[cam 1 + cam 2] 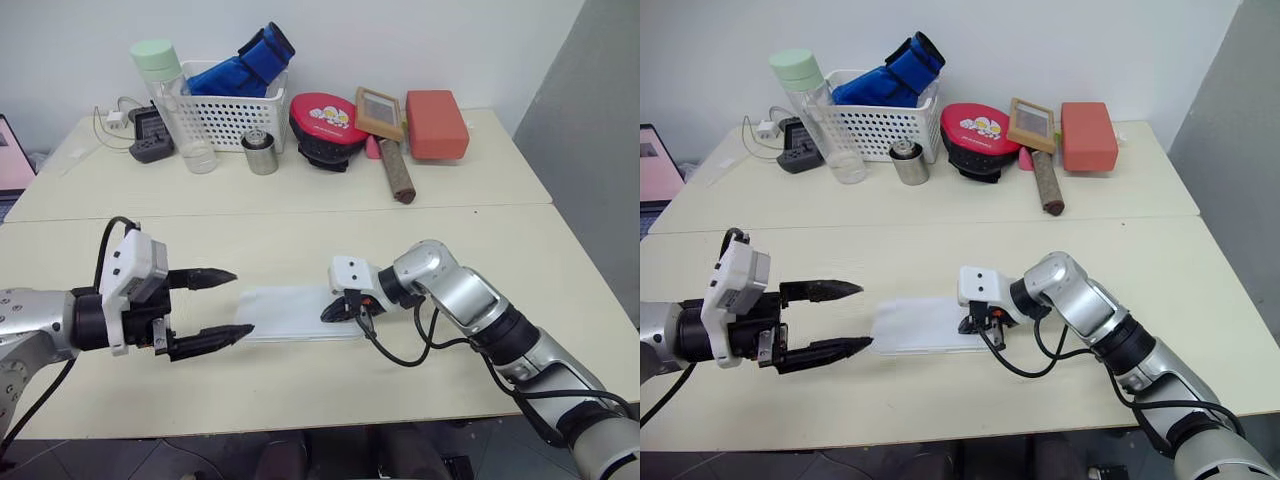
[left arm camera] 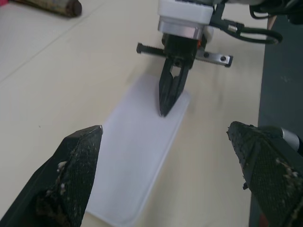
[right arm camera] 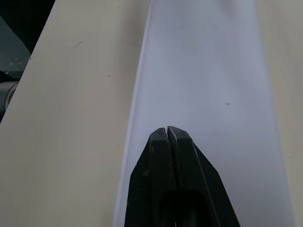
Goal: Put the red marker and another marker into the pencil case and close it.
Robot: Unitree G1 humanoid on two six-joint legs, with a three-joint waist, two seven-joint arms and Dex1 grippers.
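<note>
A white mesh basket holding a blue cloth stands well beyond the grippers, at the far side of the table; a clear bottle with a green cap is just beside it; a small metal cup stands in front of it; a red-and-black pouch, a framed picture, a red box and a brown stick lie far beyond the right gripper; a dark device with cables lies far beyond the left one.

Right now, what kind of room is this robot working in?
Probably an office or lab workroom, set up for tabletop practice. Pale tables stand against a plain white wall, and the back one carries everyday clutter: a white mesh basket, a water bottle and a red box.
</note>
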